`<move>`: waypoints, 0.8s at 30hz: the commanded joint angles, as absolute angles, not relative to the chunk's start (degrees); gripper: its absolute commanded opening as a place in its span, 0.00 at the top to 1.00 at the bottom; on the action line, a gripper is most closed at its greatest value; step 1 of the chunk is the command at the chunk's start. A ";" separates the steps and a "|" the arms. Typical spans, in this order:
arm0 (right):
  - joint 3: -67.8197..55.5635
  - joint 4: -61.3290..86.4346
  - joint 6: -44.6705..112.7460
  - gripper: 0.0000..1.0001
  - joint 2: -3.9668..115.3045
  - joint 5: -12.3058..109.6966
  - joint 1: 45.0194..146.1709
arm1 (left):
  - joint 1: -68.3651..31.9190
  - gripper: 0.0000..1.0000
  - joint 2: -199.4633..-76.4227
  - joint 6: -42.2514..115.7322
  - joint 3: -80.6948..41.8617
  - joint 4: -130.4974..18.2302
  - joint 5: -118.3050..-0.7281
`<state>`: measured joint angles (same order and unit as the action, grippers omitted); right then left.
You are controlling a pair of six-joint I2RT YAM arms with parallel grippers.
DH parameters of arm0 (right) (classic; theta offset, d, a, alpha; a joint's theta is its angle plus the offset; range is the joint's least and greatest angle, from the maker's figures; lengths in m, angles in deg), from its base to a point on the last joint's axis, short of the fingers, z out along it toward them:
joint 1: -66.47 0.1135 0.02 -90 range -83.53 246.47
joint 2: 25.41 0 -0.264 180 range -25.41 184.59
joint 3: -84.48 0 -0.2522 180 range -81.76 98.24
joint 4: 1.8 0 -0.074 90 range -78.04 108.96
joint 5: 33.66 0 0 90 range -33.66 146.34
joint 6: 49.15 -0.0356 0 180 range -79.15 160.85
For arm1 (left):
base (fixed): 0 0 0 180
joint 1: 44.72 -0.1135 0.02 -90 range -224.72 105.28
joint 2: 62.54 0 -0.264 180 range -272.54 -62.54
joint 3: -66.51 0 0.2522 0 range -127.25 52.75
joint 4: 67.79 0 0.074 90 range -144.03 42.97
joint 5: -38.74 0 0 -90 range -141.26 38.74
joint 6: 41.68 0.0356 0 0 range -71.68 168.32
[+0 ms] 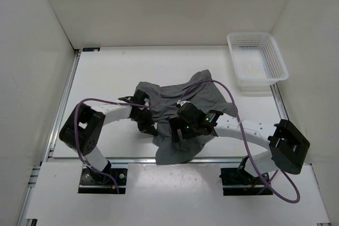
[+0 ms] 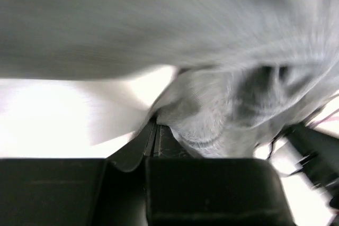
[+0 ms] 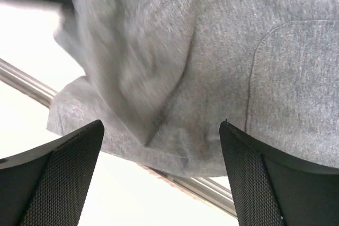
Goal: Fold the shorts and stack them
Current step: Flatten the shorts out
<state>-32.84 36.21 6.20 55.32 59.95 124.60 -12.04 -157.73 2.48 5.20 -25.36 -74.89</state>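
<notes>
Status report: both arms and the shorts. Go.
Left tool shut on the shorts. Right tool open above them. Shorts crumpled, unfolded, near hem over the front rail. Basket apart, far right corner.

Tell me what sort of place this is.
Probably a robotics lab test cell: a white-walled enclosure around the table, a left arm and right arm bolted at its near edge, with grey shorts and a white mesh basket as props.
</notes>
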 commanded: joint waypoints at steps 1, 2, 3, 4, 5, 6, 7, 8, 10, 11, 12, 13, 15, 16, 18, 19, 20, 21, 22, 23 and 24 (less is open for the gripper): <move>-32.28 33.75 7.28 0.05 52.64 59.59 124.56 | -20.26 0.90 -152.71 6.73 7.13 -24.76 -71.91; -32.28 33.75 7.28 0.03 52.03 60.28 124.56 | -21.68 0.90 -152.19 7.36 7.14 -23.98 -72.43; -31.76 34.54 7.28 0.03 51.32 61.60 124.56 | -24.04 0.90 -152.19 7.97 7.14 -23.10 -72.44; -31.75 34.55 7.28 0.03 51.32 62.48 124.56 | -25.11 0.90 -152.19 9.11 7.14 -22.48 -72.44; -31.75 35.42 6.76 0.03 50.01 63.45 124.56 | -26.17 0.90 -152.19 9.12 7.14 -21.96 -72.44; -31.75 35.95 6.23 0.03 49.48 64.41 124.04 | -27.13 0.90 -152.19 10.17 6.35 -21.08 -72.44; -31.75 36.91 5.18 0.03 48.77 65.12 123.51 | -29.06 0.90 -152.19 11.39 5.13 -20.37 -72.44; -32.45 37.70 4.39 0.05 47.38 66.60 123.51 | -30.03 0.90 -152.19 12.10 4.33 -19.41 -71.83; -33.94 39.80 2.10 0.06 45.44 67.14 120.44 | -33.19 0.90 -152.19 14.38 1.44 -15.91 -70.16; -35.43 40.69 1.31 0.07 43.25 67.15 119.13 | -34.43 0.90 -152.19 15.09 0.55 -14.67 -68.15; -36.14 41.57 0.61 0.07 41.93 67.15 115.81 | -35.66 0.90 -152.19 15.88 -0.50 -13.61 -67.35; -37.10 43.23 -0.62 0.09 40.61 66.62 113.86 | -38.19 0.90 -152.19 16.67 -1.64 -12.56 -66.73; -39.73 43.77 -1.24 0.09 36.13 65.13 107.82 | -40.49 0.90 -153.41 18.61 -6.29 -9.57 -65.41; -40.45 44.64 -1.25 0.09 34.72 64.34 105.69 | -41.37 0.90 -154.63 19.14 -8.40 -8.95 -65.41; -41.68 45.79 -1.25 0.09 31.73 60.06 99.03 | -42.00 0.90 -156.74 19.84 -15.95 -6.67 -64.80; -42.47 45.80 -1.25 0.09 31.11 58.64 96.90 | -42.00 0.90 -159.63 20.37 -18.94 -5.53 -64.79; -42.48 46.67 -0.55 0.10 30.49 57.06 93.14 | -42.00 0.82 -161.48 20.37 -21.92 -4.38 -64.01; -43.08 46.67 -0.54 0.10 30.49 55.21 91.53 | -42.52 0.78 -163.42 21.07 -28.04 -3.07 -62.43; -43.79 46.67 -0.02 0.10 30.49 53.37 90.13 | -42.53 0.73 -165.44 21.68 -31.24 0.34 -61.55; -43.79 46.67 -0.02 0.10 30.49 49.95 88.20 | -42.53 0.68 -169.02 21.69 -34.32 2.38 -60.15; -44.58 46.67 -0.02 0.10 30.49 48.35 87.57 | -43.05 0.63 -170.19 21.69 -39.05 4.14 -58.91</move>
